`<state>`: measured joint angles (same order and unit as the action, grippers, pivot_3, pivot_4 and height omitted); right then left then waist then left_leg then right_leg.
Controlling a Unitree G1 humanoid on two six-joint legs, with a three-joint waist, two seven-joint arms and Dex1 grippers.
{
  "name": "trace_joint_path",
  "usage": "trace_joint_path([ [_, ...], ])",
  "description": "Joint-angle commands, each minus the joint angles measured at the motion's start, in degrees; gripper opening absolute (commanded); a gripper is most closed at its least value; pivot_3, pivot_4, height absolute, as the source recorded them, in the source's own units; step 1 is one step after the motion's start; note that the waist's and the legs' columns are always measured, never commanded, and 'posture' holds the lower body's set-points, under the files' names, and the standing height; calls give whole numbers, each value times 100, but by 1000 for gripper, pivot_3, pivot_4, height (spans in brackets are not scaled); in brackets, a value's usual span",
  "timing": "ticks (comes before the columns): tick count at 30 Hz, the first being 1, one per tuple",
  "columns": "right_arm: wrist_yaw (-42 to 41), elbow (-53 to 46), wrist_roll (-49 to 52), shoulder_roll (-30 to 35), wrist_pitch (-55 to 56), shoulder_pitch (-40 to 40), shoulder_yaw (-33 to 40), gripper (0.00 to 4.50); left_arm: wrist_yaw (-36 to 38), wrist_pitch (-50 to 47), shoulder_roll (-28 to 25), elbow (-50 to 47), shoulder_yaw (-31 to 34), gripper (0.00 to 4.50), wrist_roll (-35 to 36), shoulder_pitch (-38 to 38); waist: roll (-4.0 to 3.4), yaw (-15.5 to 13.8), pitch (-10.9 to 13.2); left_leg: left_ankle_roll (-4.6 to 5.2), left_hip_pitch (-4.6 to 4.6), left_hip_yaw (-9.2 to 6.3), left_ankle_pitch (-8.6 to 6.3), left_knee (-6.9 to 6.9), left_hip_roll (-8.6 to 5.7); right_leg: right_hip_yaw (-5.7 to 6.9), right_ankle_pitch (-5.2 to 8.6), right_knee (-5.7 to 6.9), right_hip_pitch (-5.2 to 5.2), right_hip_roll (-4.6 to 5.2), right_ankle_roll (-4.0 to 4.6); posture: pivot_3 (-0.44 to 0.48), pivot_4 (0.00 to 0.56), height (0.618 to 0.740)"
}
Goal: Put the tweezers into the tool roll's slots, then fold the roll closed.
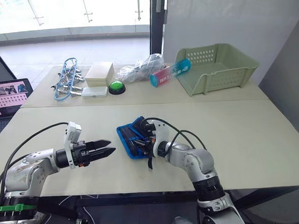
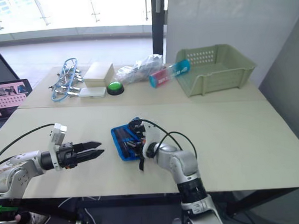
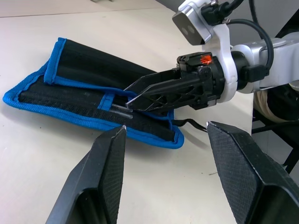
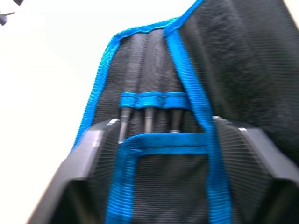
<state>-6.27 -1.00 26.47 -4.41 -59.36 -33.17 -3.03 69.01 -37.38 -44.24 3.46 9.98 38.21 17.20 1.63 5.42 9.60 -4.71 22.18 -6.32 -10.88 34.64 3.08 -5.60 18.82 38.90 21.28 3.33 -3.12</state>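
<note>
On the near edge of the table, the left pincer hovered open and empty, pointing toward the tool roll off to its right. The right pincer was nearer, its tips spread apart over the roll's flap. Tweezers sat in the slots, lengthwise along the roll. Farther back stood a green basket.
</note>
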Motion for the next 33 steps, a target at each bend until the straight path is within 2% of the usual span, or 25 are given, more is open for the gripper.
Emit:
trace_joint_path([
  [1,-116,-263,311,234,-344,-197,557,3583,16,99,-22,-49,30,2915,-43,64,-5,-15,11,0,11,0,0,0,0,0,-1,0,9,1,1,0,150,740],
  [5,-320,-472,791,297,-522,-429,1006,3583,3,105,-13,-30,38,2915,-53,79,-11,-52,15,0,114,-2,1,5,-2,3,-3,11,112,2,3,0,150,740],
  [8,-467,-319,843,432,-407,-482,1134,3583,1,113,-6,-20,43,2915,-61,81,-15,-48,18,0,119,-2,1,1,-5,4,-4,13,118,5,5,0,150,740],
  [15,-972,559,365,902,432,-330,910,3583,-10,103,-5,-65,53,2915,-50,54,-25,-15,27,2,118,-1,0,-4,-5,4,-3,3,117,5,4,0,150,740],
  [16,-1008,651,394,915,492,-326,975,3196,-14,93,-8,-80,60,2915,-42,43,-25,-11,27,2,118,-1,0,-4,-5,3,-3,2,116,5,4,0,150,740],
  [18,-1383,682,371,1086,720,-229,862,2738,-20,75,-24,-125,88,2915,-22,-4,-26,-8,29,2,117,-1,0,-3,-5,3,-3,2,115,5,4,0,150,740],
  [20,-1728,737,250,1285,1019,-160,668,2015,-18,76,-37,-156,102,2915,-19,-43,-27,-8,30,2,117,-1,0,-3,-6,4,-3,2,113,5,4,0,150,740],
  [26,-2102,983,87,1503,1383,-172,560,18,-30,67,-50,-184,127,2915,-6,-75,-28,7,32,2,116,-1,0,-1,-6,3,-3,4,112,5,4,0,150,740],
  [33,-2227,1026,-543,1343,2066,122,-185,18,-37,66,-70,-220,148,2915,6,-99,-28,19,32,2,112,-1,0,0,-6,3,-3,6,109,5,4,0,150,740],
])
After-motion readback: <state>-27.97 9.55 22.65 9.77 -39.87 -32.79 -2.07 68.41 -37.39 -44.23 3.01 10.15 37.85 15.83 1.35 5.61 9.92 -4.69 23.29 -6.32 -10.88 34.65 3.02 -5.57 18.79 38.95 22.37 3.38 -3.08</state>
